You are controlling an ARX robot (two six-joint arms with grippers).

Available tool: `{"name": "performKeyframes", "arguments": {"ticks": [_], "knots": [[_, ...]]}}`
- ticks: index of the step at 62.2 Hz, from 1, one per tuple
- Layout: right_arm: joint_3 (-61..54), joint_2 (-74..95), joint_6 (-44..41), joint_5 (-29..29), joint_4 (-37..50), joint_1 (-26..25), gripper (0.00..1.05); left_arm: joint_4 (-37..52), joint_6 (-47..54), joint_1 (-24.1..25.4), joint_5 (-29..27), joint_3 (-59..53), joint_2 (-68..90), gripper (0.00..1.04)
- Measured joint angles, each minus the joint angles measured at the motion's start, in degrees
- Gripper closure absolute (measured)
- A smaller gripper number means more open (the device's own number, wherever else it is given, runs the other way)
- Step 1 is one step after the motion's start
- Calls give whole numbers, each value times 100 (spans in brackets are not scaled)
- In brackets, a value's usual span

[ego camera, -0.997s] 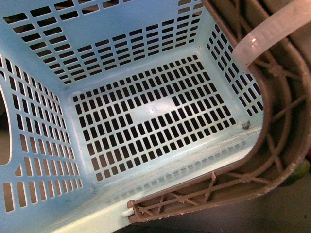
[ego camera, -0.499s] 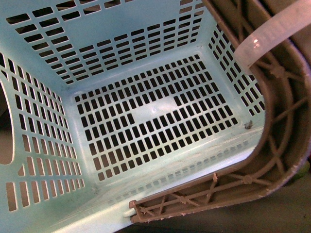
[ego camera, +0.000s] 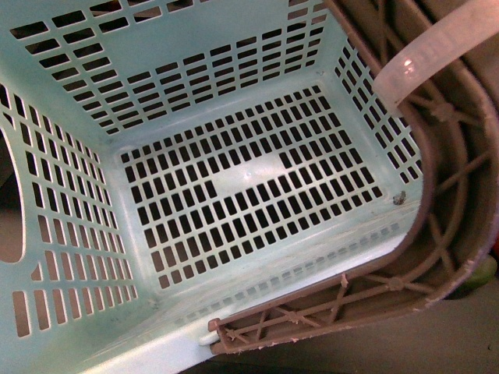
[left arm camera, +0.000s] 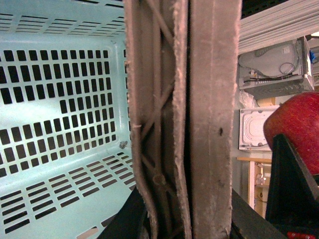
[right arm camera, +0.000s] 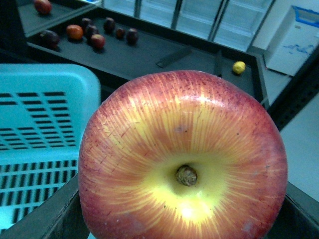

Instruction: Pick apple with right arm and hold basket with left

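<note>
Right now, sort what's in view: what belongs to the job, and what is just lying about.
Job: apple in the right gripper; basket, held at its brown handles by the left gripper.

Lying about: small fruits on the dark shelf; yellow fruit; grey device.

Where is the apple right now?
The apple fills the right wrist view, gripped by the right gripper beside the basket; the left wrist view shows it beyond the brown handle, outside the basket.
</note>
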Motion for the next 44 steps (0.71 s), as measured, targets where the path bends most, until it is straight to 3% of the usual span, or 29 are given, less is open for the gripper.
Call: {"name": "performKeyframes", "arguments": {"ticks": [11, 19, 22, 37, 44], "knots": [[-251, 378, 131, 476, 192, 702, 25, 0, 0, 0, -4, 0, 0, 87], [-435, 682, 245, 769, 267, 970, 7, 0, 0, 0, -4, 0, 0, 87], [-463, 739, 262, 828, 278, 1021, 8, 0, 2, 0, -7, 0, 0, 87], [-448, 490, 345, 1322, 289, 892, 9, -2, -2, -7, 22, -2, 44, 87], [-435, -39, 551, 2011, -92, 581, 9, -2, 22, -2, -35, 0, 48, 87]]}}
